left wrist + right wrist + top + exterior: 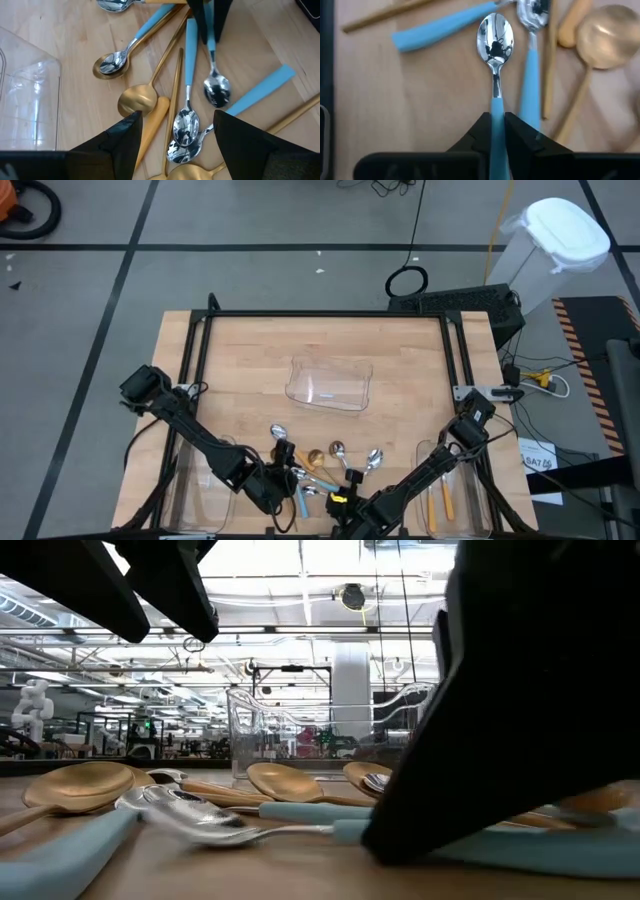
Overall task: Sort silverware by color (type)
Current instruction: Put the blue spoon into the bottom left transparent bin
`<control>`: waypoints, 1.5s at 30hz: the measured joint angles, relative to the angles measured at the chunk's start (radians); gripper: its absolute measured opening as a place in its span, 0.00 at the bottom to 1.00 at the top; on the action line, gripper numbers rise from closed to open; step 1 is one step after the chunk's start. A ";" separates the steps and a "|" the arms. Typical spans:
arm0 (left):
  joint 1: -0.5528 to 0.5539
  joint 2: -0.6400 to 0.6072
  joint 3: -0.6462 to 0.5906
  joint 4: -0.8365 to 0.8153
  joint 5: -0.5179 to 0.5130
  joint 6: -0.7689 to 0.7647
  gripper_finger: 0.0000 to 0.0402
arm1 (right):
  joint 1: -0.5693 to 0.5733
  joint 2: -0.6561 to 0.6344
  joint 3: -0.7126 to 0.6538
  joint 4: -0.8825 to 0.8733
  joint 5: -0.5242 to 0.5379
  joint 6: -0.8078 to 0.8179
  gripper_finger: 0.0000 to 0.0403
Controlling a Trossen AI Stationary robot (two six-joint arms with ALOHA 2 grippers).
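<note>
A: Gripping a blue-handled spoon (495, 75) by its handle, the right end effector (496, 131) sits at the near edge of the worktop (250, 350), its fingers pinched tight on the light-blue part. The hold is well back from the silver bowl, I'd guess so the spoon comes out of the heap without dragging its neighbours.

B: And the left end effector (175, 131)?

A: Just beside it at the near edge, well above the pile of spoons (318, 468), fingers spread wide with nothing between them. Two silver bowls lie in that gap, so it looks lined up for a pick of its own.

B: Where does the rest of the cutlery lie?

A: In a loose heap at the near middle of the worktop, between the two arms: blue-handled ones, a gold spoon (137, 99) and others crossing one another. That tangle is probably why each one gets lifted by a free handle.

B: Anything sorted yet?

A: At the near right, an orange-handled piece (447, 495) lies in a clear tray (478, 498), so that tray seems meant for one colour. A matching tray (195, 490) at the near left looks bare, as far as I can tell.

B: Farther back?

A: A third clear tray (329, 383) stands alone at the middle of the worktop, well apart from the heap; I see nothing in it.
</note>
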 joint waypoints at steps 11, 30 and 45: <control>0.000 -0.001 0.000 0.016 -0.006 -0.001 0.61 | 0.043 -0.117 0.009 -0.029 0.153 -0.073 0.07; 0.005 -0.001 0.000 -0.070 -0.089 0.025 0.61 | 0.118 -0.152 0.010 -0.162 0.376 -0.071 0.07; 0.051 -0.002 -0.113 -0.064 -0.090 0.026 0.61 | -0.013 -0.174 0.010 -0.361 0.353 -0.177 0.08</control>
